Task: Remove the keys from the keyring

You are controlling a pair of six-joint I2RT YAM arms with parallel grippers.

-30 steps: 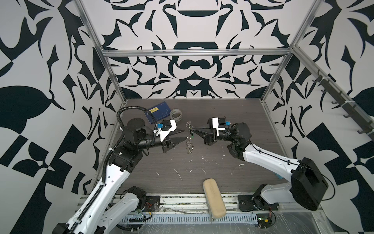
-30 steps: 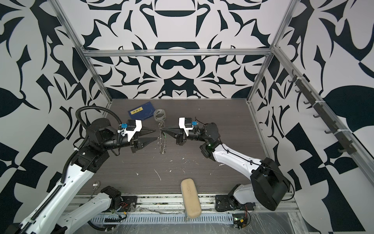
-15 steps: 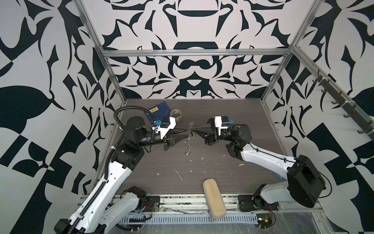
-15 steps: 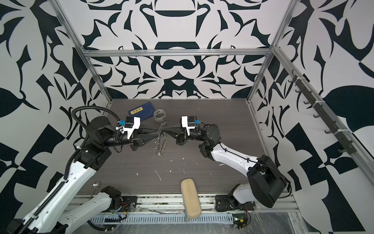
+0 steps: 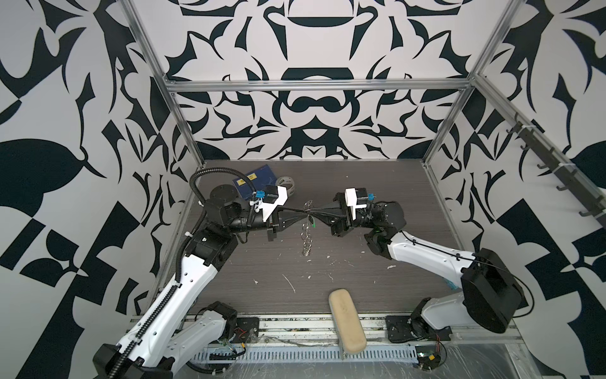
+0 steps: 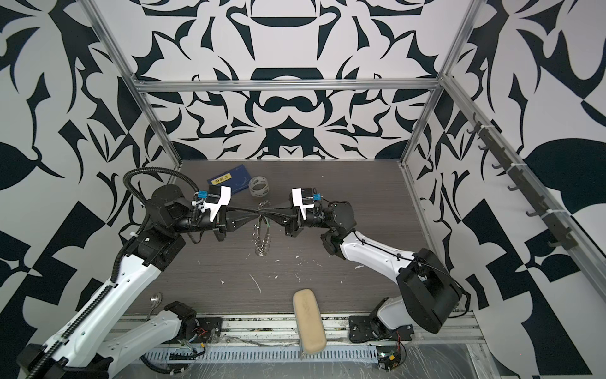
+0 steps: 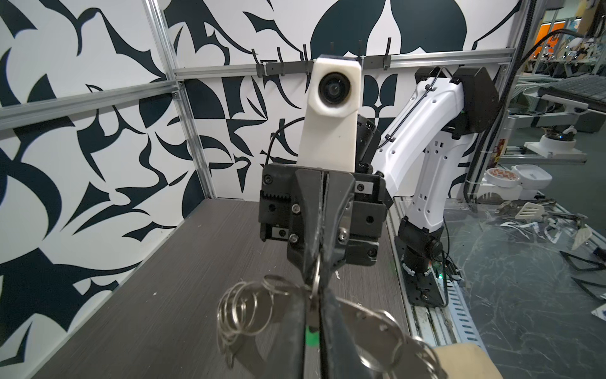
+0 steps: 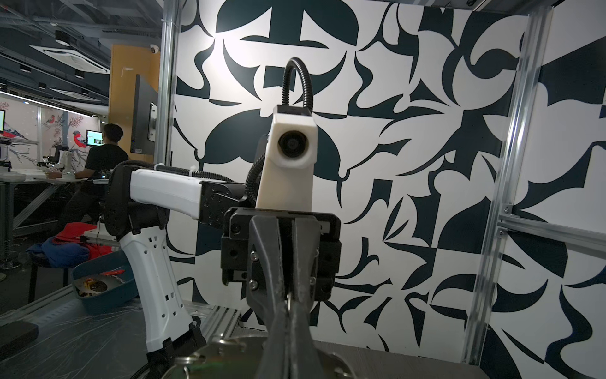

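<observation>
The keyring (image 5: 307, 231) hangs in the air in the middle of both top views, a little above the table (image 5: 377, 269). Its flat grey disc is turned edge-on and its small silver loops (image 7: 241, 311) dangle down. The green key (image 5: 314, 224) sits near the top of the ring, just under the spot where the two pincers meet. In the left wrist view it shows as a bright green bit in the thin slit between the near fingers (image 7: 296, 331). The right pincer (image 5: 315, 212) comes in from the right of the frame and is closed tight on the top edge of the ring. The left pincer (image 5: 301, 212) comes in from the left, tip to tip with it, and is closed on the same top edge — whether it also nips the green key cannot be told. At the upper left of the table lie a blue booklet (image 5: 259, 177) and a clear tape roll (image 5: 286, 184), well apart from the ring. A tan case (image 5: 347, 325) lies at the bottom middle — half over the table's front edge.
</observation>
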